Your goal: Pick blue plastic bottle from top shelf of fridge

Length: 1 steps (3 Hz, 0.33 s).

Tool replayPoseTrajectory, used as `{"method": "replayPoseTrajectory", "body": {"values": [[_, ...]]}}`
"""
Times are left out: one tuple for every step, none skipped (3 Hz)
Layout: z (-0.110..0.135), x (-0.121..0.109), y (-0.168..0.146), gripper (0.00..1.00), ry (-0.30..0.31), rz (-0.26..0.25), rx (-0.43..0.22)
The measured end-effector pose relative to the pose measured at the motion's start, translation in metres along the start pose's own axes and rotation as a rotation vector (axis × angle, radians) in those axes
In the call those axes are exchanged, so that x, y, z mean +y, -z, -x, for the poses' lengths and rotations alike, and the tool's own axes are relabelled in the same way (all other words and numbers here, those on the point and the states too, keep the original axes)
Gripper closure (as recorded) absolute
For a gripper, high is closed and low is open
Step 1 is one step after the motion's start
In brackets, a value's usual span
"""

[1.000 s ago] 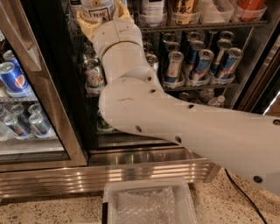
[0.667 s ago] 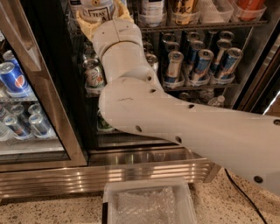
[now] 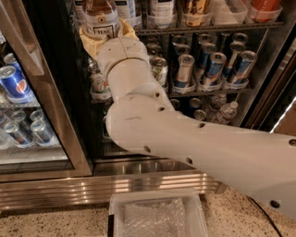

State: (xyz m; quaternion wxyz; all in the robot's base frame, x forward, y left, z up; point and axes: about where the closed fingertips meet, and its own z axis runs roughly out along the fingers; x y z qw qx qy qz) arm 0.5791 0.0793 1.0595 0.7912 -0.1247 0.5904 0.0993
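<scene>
The blue plastic bottle (image 3: 99,18), clear with brownish drink and a white "TEAS" label, is at the top left of the open fridge (image 3: 152,167). My gripper (image 3: 106,36) is at the end of the white arm, which reaches up from the lower right. It is shut around the bottle's lower part, with cream fingers (image 3: 88,42) on either side. The bottle is held in front of the left end of the top shelf (image 3: 208,28). The bottle's top is cut off by the frame.
Other bottles (image 3: 162,11) stand in clear trays on the top shelf to the right. Drink cans (image 3: 212,65) fill the rack below, with small water bottles (image 3: 226,111) lower down. A cooler with Pepsi cans (image 3: 11,81) stands at left. A white bin (image 3: 157,215) sits on the floor.
My gripper and wrist have moved down a little with the bottle in them. The fridge and the cans have not moved.
</scene>
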Motion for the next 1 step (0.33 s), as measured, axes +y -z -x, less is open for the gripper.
{"method": "replayPoseTrajectory", "body": {"values": [[-0.0041,0.0003,0.0018,1.00,-0.001,-0.001,0.000]]}}
